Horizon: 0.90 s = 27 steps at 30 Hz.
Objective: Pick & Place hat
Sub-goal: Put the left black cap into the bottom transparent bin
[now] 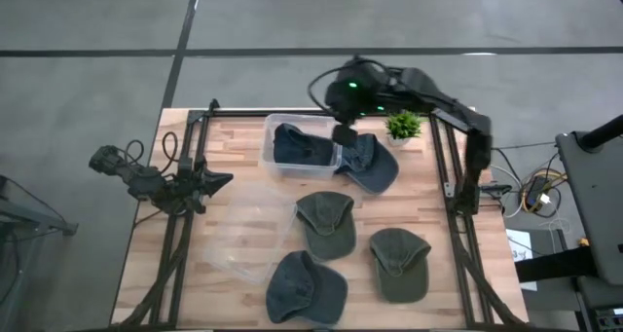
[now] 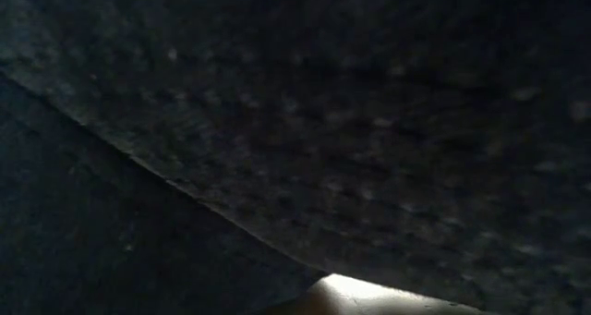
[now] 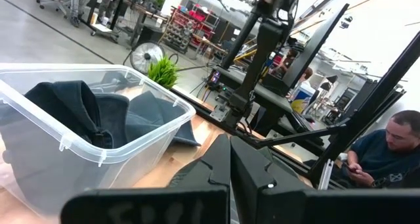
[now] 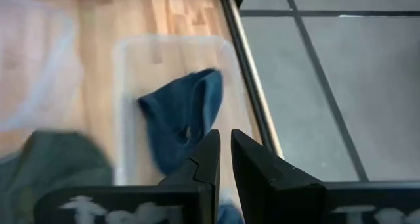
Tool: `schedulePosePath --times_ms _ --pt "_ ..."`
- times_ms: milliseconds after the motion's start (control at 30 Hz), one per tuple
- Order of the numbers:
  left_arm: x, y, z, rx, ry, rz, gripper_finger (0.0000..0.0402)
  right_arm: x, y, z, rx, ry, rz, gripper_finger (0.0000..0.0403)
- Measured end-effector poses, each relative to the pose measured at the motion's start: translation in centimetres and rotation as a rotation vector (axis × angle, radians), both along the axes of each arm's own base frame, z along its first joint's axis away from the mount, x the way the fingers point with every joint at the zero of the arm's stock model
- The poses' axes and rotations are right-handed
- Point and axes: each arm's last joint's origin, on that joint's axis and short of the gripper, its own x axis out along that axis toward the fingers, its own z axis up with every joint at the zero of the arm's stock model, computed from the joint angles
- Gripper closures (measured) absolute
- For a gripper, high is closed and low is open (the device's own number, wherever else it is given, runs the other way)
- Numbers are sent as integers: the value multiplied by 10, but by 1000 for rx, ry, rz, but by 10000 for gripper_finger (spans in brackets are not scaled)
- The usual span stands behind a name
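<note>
Here the right gripper [image 1: 344,135], fingers nearly together and holding nothing, hangs top centre at the bin [image 1: 268,142] rim, a blue hat lying right, outside, while the left gripper [image 1: 219,180] idles shut at left

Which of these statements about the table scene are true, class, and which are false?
1. A blue hat lies in the clear bin. True.
2. Five hats lie loose on the table. False: four loose, one in the bin.
3. The right claw is over the bin's edge. True.
4. The left claw is wide open. False: it is shut, at the table's left edge.
5. A small green plant stands near the bin. True.
6. The bin's lid is on it. False: the bin is open.
</note>
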Motion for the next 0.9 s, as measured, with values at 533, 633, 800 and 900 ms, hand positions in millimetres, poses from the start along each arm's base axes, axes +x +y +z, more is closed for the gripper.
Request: schedulePosePath --times_ms 533,633,800,900 --pt "0 0 0 0 0 0 399 -115 87 24 61 -142 -24 369" --pt "0 0 0 -2 -5 -1 399 -126 95 7 97 -196 -21 369" --pt "0 0 5 -23 -46 0 399 -136 103 -29 115 -305 -14 369" --pt "0 0 9 -31 -86 1 399 -140 105 -54 148 -369 -23 369"
